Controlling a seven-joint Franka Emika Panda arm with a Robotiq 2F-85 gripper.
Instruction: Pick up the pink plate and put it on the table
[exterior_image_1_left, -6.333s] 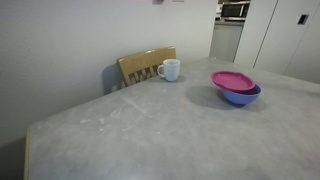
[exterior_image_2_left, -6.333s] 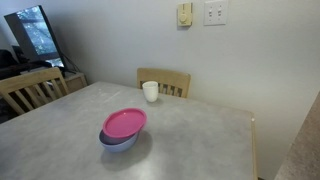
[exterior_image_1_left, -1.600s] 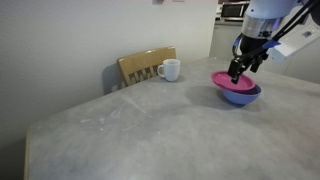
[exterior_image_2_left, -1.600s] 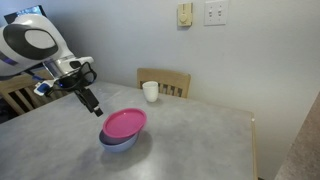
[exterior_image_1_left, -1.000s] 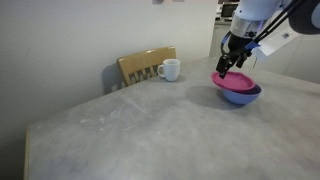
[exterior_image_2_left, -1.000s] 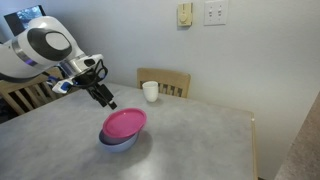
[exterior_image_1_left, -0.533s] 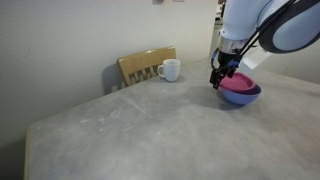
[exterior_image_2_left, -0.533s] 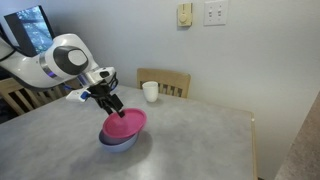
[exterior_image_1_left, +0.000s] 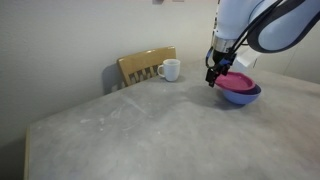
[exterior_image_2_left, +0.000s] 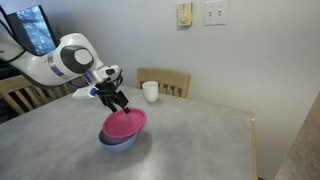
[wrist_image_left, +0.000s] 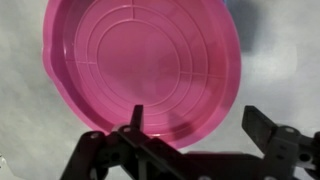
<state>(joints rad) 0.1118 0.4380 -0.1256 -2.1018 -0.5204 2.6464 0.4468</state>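
The pink plate (exterior_image_1_left: 238, 80) rests tilted on top of the blue-purple bowl (exterior_image_1_left: 241, 96) on the grey mottled table (exterior_image_1_left: 150, 130); it shows in both exterior views (exterior_image_2_left: 124, 123). In the wrist view the plate (wrist_image_left: 140, 65) fills the upper frame. My gripper (exterior_image_1_left: 213, 78) is open at the plate's near rim, seen also in an exterior view (exterior_image_2_left: 121, 105). In the wrist view (wrist_image_left: 200, 125) one finger lies over the plate's rim and the other finger is beside it, over bare table.
A white mug (exterior_image_1_left: 170, 69) stands near the table's far edge in front of a wooden chair (exterior_image_1_left: 145, 66). It also shows in an exterior view (exterior_image_2_left: 150, 91). A second wooden chair (exterior_image_2_left: 28, 90) stands by the table's side.
My arm has come into view and moved down and across to the plate's rim. The plate and bowl have not moved.
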